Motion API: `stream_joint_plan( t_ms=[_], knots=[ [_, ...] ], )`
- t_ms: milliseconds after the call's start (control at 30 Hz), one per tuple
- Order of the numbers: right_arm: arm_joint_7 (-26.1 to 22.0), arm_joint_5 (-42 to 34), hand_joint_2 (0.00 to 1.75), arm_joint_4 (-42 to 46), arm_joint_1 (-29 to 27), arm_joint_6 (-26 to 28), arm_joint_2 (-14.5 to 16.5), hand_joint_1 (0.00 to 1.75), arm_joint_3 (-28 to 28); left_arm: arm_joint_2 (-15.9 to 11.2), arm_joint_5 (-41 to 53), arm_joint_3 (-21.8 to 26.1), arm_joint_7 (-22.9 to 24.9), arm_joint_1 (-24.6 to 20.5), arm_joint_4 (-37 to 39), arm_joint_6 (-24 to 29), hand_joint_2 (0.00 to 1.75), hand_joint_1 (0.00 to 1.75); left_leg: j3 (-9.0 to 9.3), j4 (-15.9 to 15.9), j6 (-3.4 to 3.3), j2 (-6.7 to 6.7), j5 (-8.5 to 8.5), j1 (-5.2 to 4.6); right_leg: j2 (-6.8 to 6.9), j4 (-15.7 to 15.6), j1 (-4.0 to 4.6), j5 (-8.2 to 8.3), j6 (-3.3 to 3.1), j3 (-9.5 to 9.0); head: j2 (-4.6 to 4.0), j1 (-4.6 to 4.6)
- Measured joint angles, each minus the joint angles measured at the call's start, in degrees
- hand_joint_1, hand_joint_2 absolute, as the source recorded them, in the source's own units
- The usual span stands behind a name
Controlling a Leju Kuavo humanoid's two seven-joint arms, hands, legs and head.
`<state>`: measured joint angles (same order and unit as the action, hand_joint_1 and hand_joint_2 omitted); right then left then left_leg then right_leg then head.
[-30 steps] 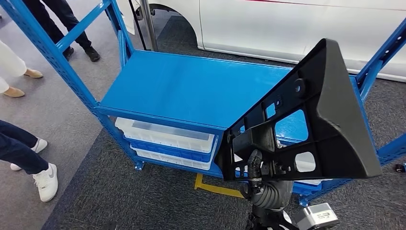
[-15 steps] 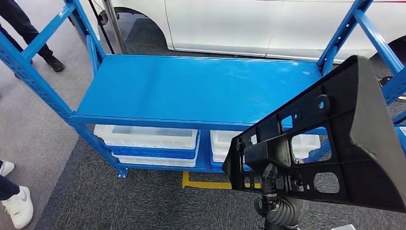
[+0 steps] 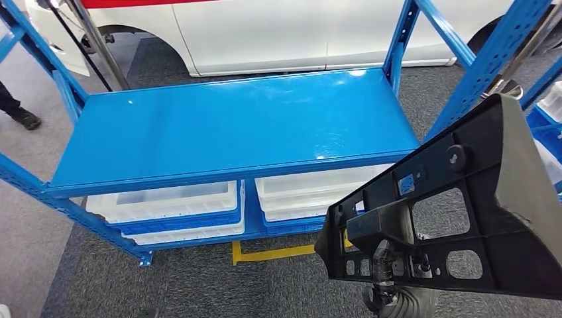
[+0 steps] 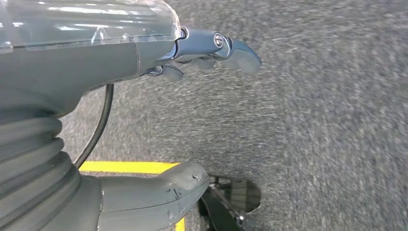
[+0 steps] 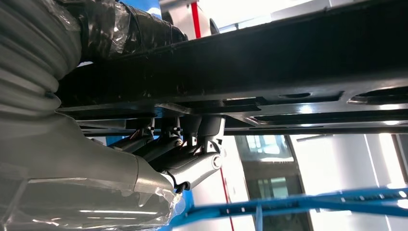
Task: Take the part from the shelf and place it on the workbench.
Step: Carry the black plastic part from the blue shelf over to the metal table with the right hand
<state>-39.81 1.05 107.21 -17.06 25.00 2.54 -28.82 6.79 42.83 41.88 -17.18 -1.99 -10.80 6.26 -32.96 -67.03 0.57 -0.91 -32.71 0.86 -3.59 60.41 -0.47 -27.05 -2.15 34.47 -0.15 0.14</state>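
While right robot hand [image 5: 187, 154] grips one black part [image 3: 464, 212], left robot hand [image 4: 202, 53] open, empty, one blue shelf [image 3: 232, 132].

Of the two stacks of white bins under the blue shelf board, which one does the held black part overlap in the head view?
The right-hand stack of white bins: the black part, gripped by the right hand, covers its right end. The left-hand stack is unobstructed.
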Motion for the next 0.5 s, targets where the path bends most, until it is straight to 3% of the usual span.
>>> stream_joint_plan(
  t_ms=[67,100,167,200,267,333,400,433,500],
  knots=[
    [-0.02,-0.01,1.75,0.07,-0.02,-0.06,-0.02,1.75,0.04,-0.05,-0.01,0.04,0.00,0.04,0.00,0.01,1.75,0.00,2.93,6.66,-0.77,-2.51,2.84,-0.10,-1.35,0.06,-0.02,0.22,0.35,0.09,0.00,0.01],
    [-0.03,-0.07,1.75,0.10,-0.03,-0.14,-0.03,1.75,0.05,-0.08,-0.02,0.05,0.01,0.04,0.00,0.02,1.75,0.00,3.61,8.34,-1.01,-3.37,3.19,-0.20,-1.96,0.08,-0.14,0.41,0.66,0.31,0.00,0.01],
    [-0.04,-0.26,1.75,0.14,-0.20,-0.40,-0.06,1.75,0.10,-0.07,-0.05,0.08,0.02,-0.09,0.00,0.03,1.75,0.00,3.89,9.29,-1.17,-2.89,3.19,-0.30,-3.23,-0.12,-0.29,0.99,1.56,0.83,0.00,-0.01],
    [-0.04,-0.39,1.75,0.16,-0.38,-0.64,-0.11,1.75,0.14,-0.01,-0.08,0.10,0.02,-0.19,0.00,0.03,1.75,0.00,4.04,9.78,-1.24,-2.17,3.44,-0.17,-3.19,-0.13,-0.26,1.08,1.99,1.04,0.00,0.01],
    [-0.04,-0.53,1.75,0.22,-0.63,-1.22,-0.27,1.75,0.22,0.11,-0.09,0.18,0.06,-0.22,0.00,0.02,1.75,0.00,4.24,10.86,-1.59,-0.61,4.16,0.13,-0.88,1.87,0.05,-0.48,2.62,2.14,0.00,0.08],
    [-0.03,-0.61,1.75,0.26,-0.71,-1.79,-0.42,1.75,0.29,0.16,-0.10,0.45,0.17,-0.04,0.00,-0.01,1.75,0.00,4.20,11.18,-1.91,1.05,4.40,0.10,2.16,7.93,0.06,-4.24,2.91,4.86,0.00,0.14],
    [-0.02,-0.79,1.75,0.23,-0.87,-2.19,-0.52,1.75,0.44,0.16,-0.10,0.86,0.30,0.07,0.00,-0.08,1.75,0.00,4.01,11.03,-2.01,2.80,4.33,-0.04,3.01,13.66,-0.20,-6.62,3.23,7.24,0.00,0.14],
    [-0.01,-0.91,1.75,0.21,-0.97,-2.32,-0.55,1.75,0.55,0.17,-0.10,1.00,0.34,0.06,0.00,-0.13,1.75,0.00,3.94,10.92,-1.98,3.63,4.26,-0.07,3.23,14.06,-0.32,-6.34,3.35,7.13,0.00,0.14],
    [0.00,-1.04,1.75,0.17,-1.09,-2.54,-0.58,1.75,0.73,0.25,-0.09,1.11,0.35,-0.05,0.00,-0.19,1.75,0.00,3.94,10.62,-1.74,5.10,4.02,-0.08,4.23,8.81,-0.43,-3.37,3.34,3.66,0.00,0.14]
  ],
)
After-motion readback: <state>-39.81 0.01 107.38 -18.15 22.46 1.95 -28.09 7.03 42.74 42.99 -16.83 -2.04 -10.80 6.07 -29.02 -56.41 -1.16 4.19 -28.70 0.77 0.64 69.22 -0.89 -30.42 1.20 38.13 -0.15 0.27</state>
